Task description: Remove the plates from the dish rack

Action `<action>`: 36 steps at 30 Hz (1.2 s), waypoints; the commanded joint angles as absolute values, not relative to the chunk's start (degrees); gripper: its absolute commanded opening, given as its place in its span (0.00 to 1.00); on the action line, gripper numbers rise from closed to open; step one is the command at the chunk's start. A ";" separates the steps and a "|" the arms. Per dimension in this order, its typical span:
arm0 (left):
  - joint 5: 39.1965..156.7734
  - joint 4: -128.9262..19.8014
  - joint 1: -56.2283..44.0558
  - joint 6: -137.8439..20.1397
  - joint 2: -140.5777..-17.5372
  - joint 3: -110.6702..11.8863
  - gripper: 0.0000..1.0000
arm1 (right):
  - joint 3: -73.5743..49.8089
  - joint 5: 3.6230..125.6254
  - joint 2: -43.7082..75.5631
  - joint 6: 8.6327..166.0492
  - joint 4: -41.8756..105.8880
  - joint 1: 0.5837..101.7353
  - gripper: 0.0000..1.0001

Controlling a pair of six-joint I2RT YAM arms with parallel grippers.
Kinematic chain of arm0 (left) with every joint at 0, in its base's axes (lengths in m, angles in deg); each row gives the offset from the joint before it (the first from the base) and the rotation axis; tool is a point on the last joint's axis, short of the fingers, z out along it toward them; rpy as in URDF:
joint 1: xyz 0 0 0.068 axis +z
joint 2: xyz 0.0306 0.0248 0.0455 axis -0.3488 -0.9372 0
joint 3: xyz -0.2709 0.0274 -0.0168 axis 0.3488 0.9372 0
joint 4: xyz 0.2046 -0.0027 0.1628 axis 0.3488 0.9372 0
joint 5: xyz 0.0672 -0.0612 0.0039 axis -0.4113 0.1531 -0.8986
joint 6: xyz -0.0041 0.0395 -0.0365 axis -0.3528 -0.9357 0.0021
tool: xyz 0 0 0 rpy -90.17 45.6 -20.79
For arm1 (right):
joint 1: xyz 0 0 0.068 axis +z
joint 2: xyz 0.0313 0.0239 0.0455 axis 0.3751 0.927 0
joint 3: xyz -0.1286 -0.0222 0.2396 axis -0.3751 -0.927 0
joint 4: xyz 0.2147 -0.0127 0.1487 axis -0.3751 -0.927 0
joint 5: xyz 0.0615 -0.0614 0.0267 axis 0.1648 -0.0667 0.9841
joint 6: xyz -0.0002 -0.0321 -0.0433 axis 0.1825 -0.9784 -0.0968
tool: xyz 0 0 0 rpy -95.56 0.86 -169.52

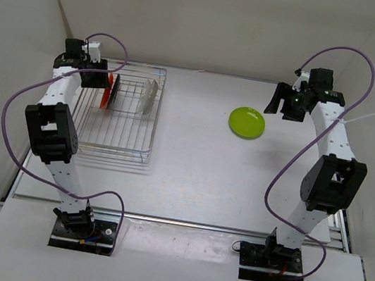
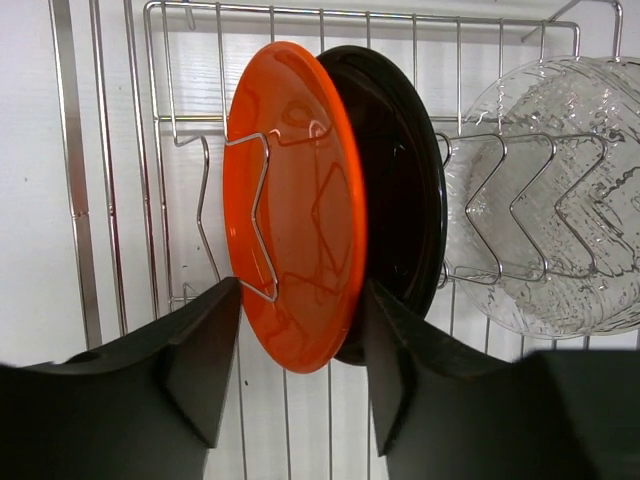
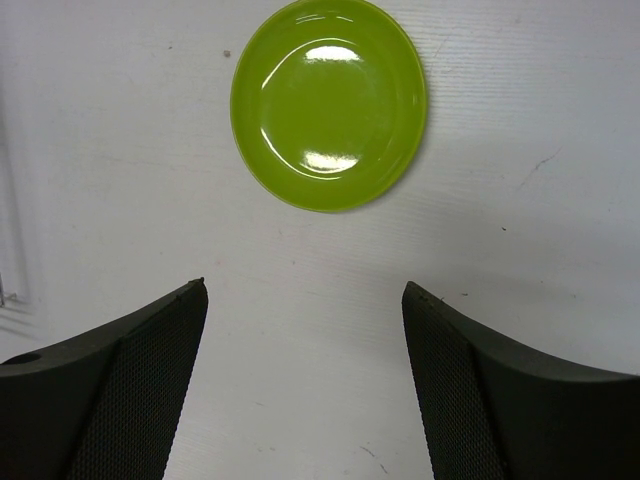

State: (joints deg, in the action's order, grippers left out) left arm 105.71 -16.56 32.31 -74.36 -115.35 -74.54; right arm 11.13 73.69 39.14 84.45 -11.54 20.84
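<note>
**Desk:** Where did we stand on the unload?

**Me:** One out, four to go, by my count. The green plate [image 3: 329, 103] lay flat on the table [image 1: 188, 183], just ahead of my right gripper [image 3: 303, 290]. Its jaws stood wide apart with nothing between them.

**Desk:** And the left?

**Me:** My left gripper [image 2: 300, 283] was down in the rack [image 1: 115, 149], one jaw on each side of the orange plate [image 2: 300, 200] at its upper edge. They sat right up against it, but I couldn't tell whether they'd bitten or only bracketed it.

**Desk:** What was behind it?

**Me:** The black plate [image 2: 405, 200] stood on edge directly behind the orange, nearly touching it, just off my right jaw. Two clear plates [image 2: 560, 190] stood further to the tool's right, apart from those two, upright in the wire slots.

**Desk:** So orange was the step in hand?

**Me:** That was my read, with black and two clear left after it.

**Desk:** Surface? Room?

**Me:** A plain white tabletop, matt, with a few faint scuffs and specks under the right wrist. White walls [image 1: 213, 23] closed us in on three sides, and purple cables [image 1: 4, 111] looped off both arms.
</note>
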 commanded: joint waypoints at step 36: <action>108.72 4.39 23.67 -91.24 -104.91 -95.77 0.11 | 16.10 75.00 36.98 83.78 -16.18 21.07 0.82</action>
